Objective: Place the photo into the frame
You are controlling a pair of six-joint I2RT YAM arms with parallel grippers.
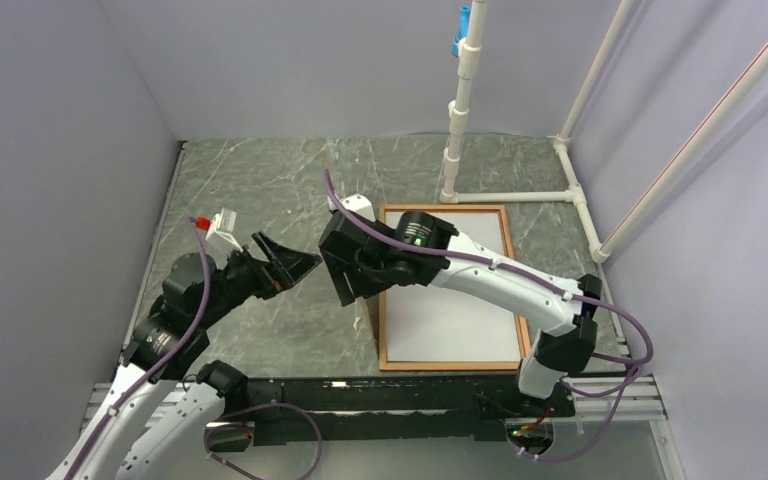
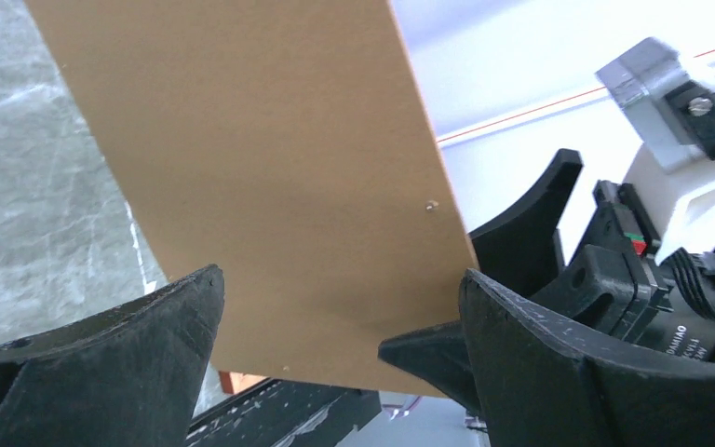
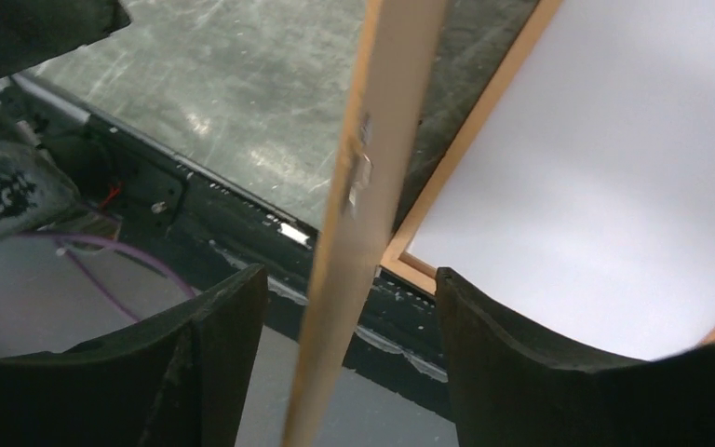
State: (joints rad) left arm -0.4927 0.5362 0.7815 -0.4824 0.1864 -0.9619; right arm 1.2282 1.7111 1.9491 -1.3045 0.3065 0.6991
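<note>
The orange-brown frame [image 1: 450,366] lies flat on the table at centre right. The photo [image 1: 450,320] lies inside it, white side up. At the frame's left edge a plain brown backing board [image 1: 371,318] stands on edge. My right gripper [image 1: 352,290] straddles it. In the right wrist view the board [image 3: 372,140] runs edge-on between the open jaws of the right gripper [image 3: 351,273], with a gap on each side; the frame [image 3: 477,126] and photo [image 3: 596,168] lie to the right. My left gripper [image 2: 340,275] is open, facing the board's flat face [image 2: 261,149] without touching it.
A white pipe rack [image 1: 457,120] stands behind the frame, with pipes running along the right wall. Grey walls close in the marbled table [image 1: 260,180] on three sides. A black rail [image 1: 380,395] carrying the arm bases runs along the near edge.
</note>
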